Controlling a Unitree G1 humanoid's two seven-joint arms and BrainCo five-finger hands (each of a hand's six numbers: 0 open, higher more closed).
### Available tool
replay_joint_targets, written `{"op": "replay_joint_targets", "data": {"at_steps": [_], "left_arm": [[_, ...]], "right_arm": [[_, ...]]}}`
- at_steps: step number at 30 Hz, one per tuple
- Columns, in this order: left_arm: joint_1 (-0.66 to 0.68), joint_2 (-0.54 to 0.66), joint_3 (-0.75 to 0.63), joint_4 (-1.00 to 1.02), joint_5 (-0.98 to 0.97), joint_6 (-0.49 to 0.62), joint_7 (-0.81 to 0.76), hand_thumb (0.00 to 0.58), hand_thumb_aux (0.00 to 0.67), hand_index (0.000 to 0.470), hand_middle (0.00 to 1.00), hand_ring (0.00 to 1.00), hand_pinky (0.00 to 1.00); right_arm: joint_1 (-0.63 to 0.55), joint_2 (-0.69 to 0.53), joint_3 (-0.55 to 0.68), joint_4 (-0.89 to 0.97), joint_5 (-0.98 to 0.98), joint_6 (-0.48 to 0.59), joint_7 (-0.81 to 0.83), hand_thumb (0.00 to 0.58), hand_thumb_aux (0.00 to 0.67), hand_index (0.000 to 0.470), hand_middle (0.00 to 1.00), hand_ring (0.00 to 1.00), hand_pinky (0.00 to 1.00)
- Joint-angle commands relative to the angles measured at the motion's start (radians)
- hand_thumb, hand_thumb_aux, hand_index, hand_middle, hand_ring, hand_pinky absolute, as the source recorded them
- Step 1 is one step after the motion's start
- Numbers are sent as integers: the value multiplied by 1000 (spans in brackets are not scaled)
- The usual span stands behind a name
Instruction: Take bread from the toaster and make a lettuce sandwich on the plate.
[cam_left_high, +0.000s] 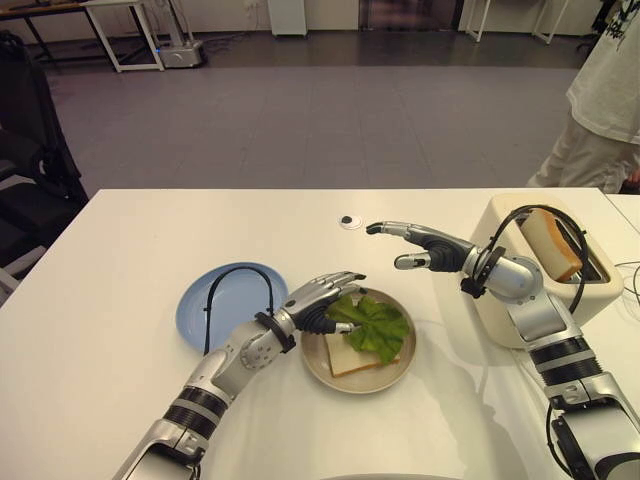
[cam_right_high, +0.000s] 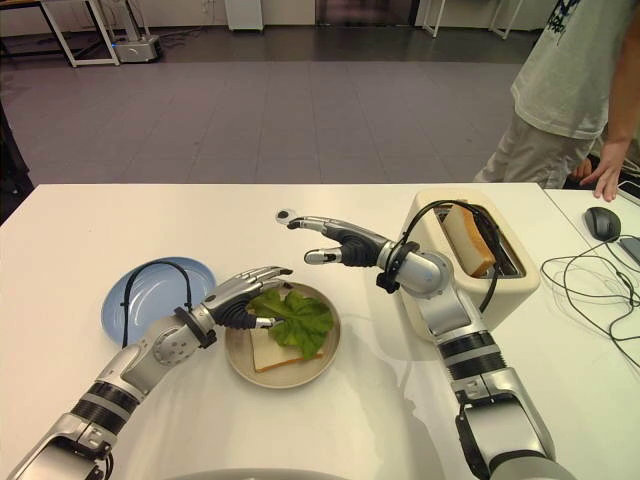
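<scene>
Roughly, the sandwich is half built. One bread slice (cam_left_high: 345, 360) lies on the beige plate (cam_left_high: 395, 372) near the middle of the tabletop (cam_left_high: 150, 250), and a lettuce leaf (cam_left_high: 375, 325) covers most of it. The second slice (cam_left_high: 552, 243) stands in the toaster (cam_right_high: 520, 285) at the right, so lifting it out and laying it on the leaf looks to be what is left.

The left hand (cam_left_high: 315, 300) sits at the leaf's left edge, over the plate's rim; it is open and does not grip the leaf. The right hand (cam_left_high: 425, 248) hovers above the tabletop between plate and toaster, fingers spread and holding nothing. A blue plate (cam_left_high: 215, 300) lies to the left.

The right wrist and its cable hide part of the toaster's top, and the leaf hides how the lower slice lies.
</scene>
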Motion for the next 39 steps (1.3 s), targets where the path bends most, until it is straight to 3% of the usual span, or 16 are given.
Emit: {"op": "replay_joint_targets", "data": {"at_steps": [1,7,14,18,23,31,36,37,38,39], "left_arm": [[48,59,24,-28,5,-25,1,0,0,0,0,0,0],[89,87,69,-92,-9,-26,15,0,0,0,0,0,0],[78,32,66,-69,-31,-45,48,0,0,0,0,0,0],[67,23,73,-48,-37,-56,66,0,0,0,0,0,0],[55,23,72,-29,-25,-71,83,0,0,0,0,0,0],[73,39,86,-32,-23,-85,102,0,0,0,0,0,0],[77,41,86,-40,-14,-83,105,0,0,0,0,0,0],[77,42,86,-40,-11,-82,105,0,0,0,0,0,0],[79,43,87,-41,-8,-82,106,0,0,0,0,0,0],[81,45,88,-43,-6,-82,108,0,0,0,0,0,0]], "right_arm": [[11,-22,5,-3,-19,-12,11,0,0,0,0,0,0],[22,-89,-56,-68,-35,-49,-26,0,0,0,0,0,0],[105,-288,-413,-411,115,17,-23,0,0,0,0,0,0],[215,-443,-531,-270,-12,11,-35,0,0,0,0,0,0],[334,-591,-520,1,-234,30,-127,0,0,0,0,0,0],[344,-537,-395,-102,-186,54,-48,0,0,0,0,0,0],[329,-536,-386,-109,-180,86,-58,0,0,0,0,0,0],[328,-536,-383,-110,-181,89,-59,220,142,100,0,0,0],[324,-533,-379,-114,-181,91,-62,480,391,275,0,0,0],[319,-530,-376,-118,-183,92,-67,527,468,328,0,0,0]]}}
